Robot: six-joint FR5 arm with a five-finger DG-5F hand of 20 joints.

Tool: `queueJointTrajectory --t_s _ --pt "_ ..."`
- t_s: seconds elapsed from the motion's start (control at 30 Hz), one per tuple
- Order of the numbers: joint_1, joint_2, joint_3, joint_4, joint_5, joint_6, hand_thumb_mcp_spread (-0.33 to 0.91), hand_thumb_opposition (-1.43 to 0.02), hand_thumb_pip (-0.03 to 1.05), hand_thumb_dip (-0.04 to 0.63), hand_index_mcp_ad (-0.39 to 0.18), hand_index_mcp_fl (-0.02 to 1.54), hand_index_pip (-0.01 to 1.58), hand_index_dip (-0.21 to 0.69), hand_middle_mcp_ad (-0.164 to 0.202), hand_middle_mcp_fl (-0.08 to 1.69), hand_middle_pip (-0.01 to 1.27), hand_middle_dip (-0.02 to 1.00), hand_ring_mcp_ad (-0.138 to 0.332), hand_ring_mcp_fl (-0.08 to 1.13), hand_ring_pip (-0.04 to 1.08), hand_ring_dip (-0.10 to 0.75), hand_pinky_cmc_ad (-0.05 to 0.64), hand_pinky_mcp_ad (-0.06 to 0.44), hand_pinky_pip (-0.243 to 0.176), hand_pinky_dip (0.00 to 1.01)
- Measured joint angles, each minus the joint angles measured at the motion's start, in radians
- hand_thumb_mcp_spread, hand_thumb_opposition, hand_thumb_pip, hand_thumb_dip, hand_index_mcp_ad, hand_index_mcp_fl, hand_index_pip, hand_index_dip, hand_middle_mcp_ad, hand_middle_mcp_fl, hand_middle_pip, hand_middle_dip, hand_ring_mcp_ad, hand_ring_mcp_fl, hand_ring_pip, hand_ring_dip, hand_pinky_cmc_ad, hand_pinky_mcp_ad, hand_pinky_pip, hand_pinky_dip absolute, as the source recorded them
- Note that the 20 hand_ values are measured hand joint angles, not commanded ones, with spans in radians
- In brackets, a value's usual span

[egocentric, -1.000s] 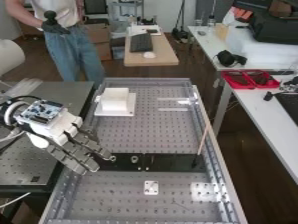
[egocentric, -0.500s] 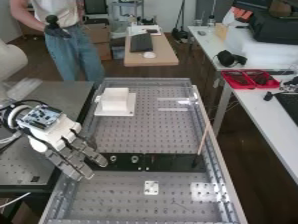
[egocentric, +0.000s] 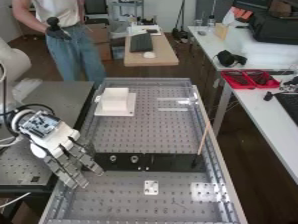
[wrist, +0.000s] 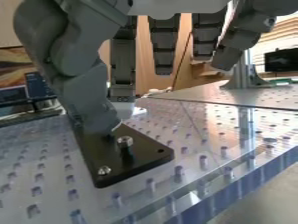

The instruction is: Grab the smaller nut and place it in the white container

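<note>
On the bar [egocentric: 169,162], near its end, stands the smaller nut [wrist: 124,142], ungripped. Opened and empty, the hand [egocentric: 58,138] has just moved down beside the smaller nut, probably lining up 1 grasp.

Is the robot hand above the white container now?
No, in the high view the robot hand is beside the left end of the black bar, and the white container stands farther along the bench.

bench [egocentric: 133,132]: grey, full of holes
bar [egocentric: 173,162]: black, flat, crosswise
container [egocentric: 116,102]: white, toward far end
plate [egocentric: 151,188]: small, white, nearer than bar
</note>
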Motion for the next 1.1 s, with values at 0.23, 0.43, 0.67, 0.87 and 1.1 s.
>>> queueJointTrajectory --t_s 0.23,0.43,0.67,0.87,1.1 --pt "0.003 -0.024 0.008 0.015 0.015 0.004 0.4 -0.83 0.8 0.253 -0.119 0.05 1.56 0.051 0.098 0.1 0.13 0.21 0.225 0.0 0.07 0.051 0.278 0.178 -0.061 0.35" --pt "-0.008 -0.035 0.016 0.005 0.013 0.001 0.39 -0.8 0.8 0.251 -0.119 0.05 1.56 0.051 0.098 0.1 0.12 0.21 0.225 0.0 0.07 0.049 0.278 0.178 -0.061 0.37" --pt "-0.013 -0.036 0.015 0.004 0.009 -0.016 0.4 -0.78 0.8 0.236 -0.119 0.05 1.56 0.051 0.099 0.1 0.12 0.22 0.225 0.0 0.07 0.049 0.278 0.178 -0.058 0.4" --pt "-0.016 -0.039 0.018 0.002 0.007 -0.017 0.37 -0.74 0.76 0.204 -0.119 0.05 1.55 0.051 0.099 0.1 0.12 0.22 0.225 0.0 0.07 0.049 0.278 0.178 -0.061 0.43" --pt "-0.019 -0.043 0.021 0.006 0.005 -0.021 0.35 -0.73 0.76 0.188 -0.119 0.05 1.55 0.051 0.099 0.1 0.12 0.22 0.225 0.0 0.07 0.049 0.278 0.178 -0.061 0.46"
